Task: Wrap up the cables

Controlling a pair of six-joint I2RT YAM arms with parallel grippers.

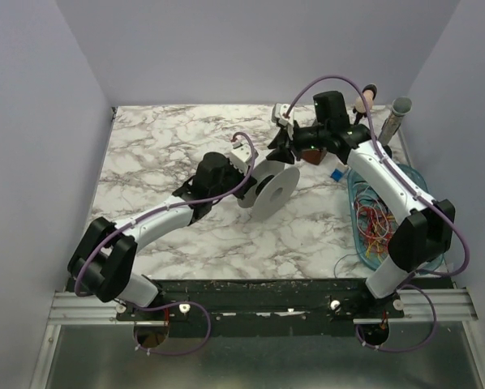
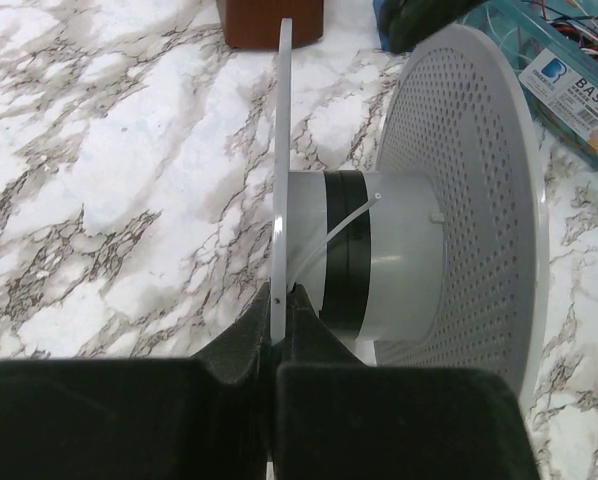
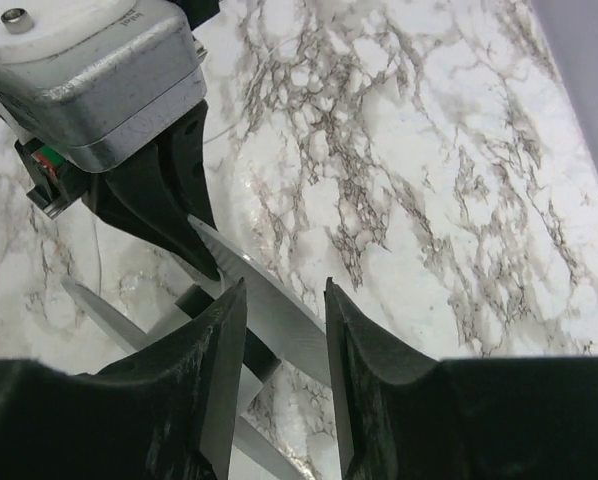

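Okay, left gripper [image 2: 277, 335] first: its black fingers are pressed together on the rim of the thin solid flange of the white plastic spool [image 2: 394, 255], pinching it edge-on; the spool's hub carries a black band with a white tie across it, and its other flange is a perforated disc; the right gripper [image 3: 285, 300] sits at the spool's far side, fingers spread, a flange edge running through the gap between them; whether either pad touches it, I cannot tell; a brown block [image 1: 311, 154] stands just behind the spool; the cables [image 1: 371, 220], a thread-thin tangle of red, orange, yellow and green wire, lie well to the right of the spool, heaped in a clear teal plastic basin [image 1: 349, 198] beside the right arm; all of it on the white marble-patterned table [image 1: 161, 146].
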